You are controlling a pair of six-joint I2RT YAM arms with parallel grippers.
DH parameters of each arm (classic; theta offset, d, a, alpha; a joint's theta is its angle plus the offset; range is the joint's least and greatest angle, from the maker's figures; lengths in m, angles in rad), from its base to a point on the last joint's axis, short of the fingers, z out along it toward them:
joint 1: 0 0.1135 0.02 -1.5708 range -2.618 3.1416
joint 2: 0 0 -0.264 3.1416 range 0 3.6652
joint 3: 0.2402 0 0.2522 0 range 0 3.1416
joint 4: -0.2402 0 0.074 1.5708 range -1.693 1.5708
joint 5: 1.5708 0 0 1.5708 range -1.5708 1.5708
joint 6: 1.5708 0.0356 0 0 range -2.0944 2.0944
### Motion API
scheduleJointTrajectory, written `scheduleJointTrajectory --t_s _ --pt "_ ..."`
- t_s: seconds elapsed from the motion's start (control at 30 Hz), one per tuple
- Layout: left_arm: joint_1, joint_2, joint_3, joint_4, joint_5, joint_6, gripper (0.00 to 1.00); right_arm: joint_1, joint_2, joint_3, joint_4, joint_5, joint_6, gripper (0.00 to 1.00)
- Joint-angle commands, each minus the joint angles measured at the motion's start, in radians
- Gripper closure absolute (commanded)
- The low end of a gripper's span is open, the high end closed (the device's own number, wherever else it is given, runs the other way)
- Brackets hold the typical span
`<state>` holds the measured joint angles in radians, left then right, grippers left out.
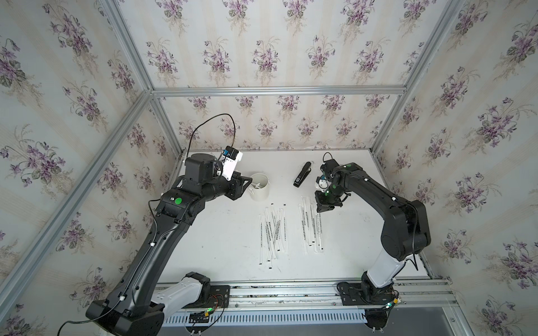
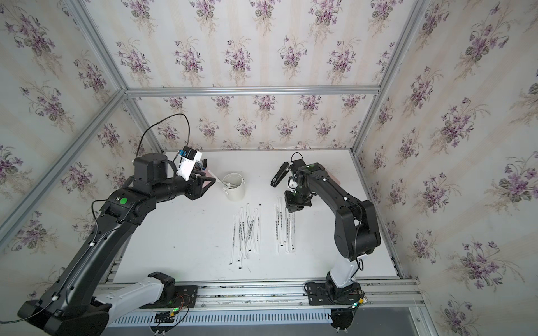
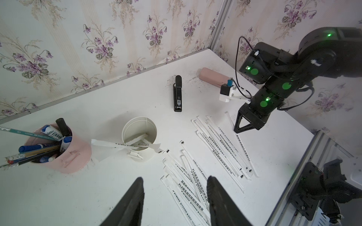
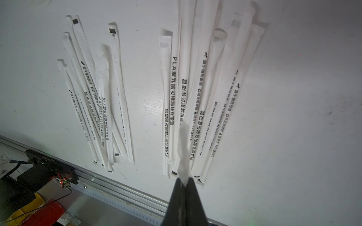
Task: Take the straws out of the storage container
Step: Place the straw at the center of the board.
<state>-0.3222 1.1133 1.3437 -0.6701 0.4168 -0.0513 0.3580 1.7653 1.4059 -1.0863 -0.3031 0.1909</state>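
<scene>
The right gripper (image 4: 184, 182) pinches a straw (image 4: 183, 144) above the laid-out straws (image 4: 170, 94), ready to release it. The left gripper (image 3: 175, 179), jaws part open, must next reach into the storage container (image 3: 137, 125) for its last straws (image 3: 125, 145).

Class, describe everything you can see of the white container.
The container is a small white cylinder, plastic-looking, open-topped, with a lug at its rim. It stands upright on the table, beside the pink cup but apart from it. A few wrapped straws lie inside; one rests across the rim, sticking out both sides.
</scene>
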Motion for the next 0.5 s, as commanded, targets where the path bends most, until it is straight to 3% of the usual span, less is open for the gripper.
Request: scheduleJointTrajectory --t_s 0.0,0.27,0.47 --pt "0.0 0.003 0.006 -0.001 0.025 -0.011 0.48 -0.009 0.029 0.01 0.016 -0.017 0.005 1.0" --pt "0.0 0.002 0.005 0.002 0.037 -0.015 0.47 -0.024 0.109 0.024 0.046 -0.007 -0.007 1.0" --pt "0.001 0.005 0.003 0.002 0.027 -0.01 0.47 -0.024 0.129 0.039 0.065 -0.006 -0.005 0.91"
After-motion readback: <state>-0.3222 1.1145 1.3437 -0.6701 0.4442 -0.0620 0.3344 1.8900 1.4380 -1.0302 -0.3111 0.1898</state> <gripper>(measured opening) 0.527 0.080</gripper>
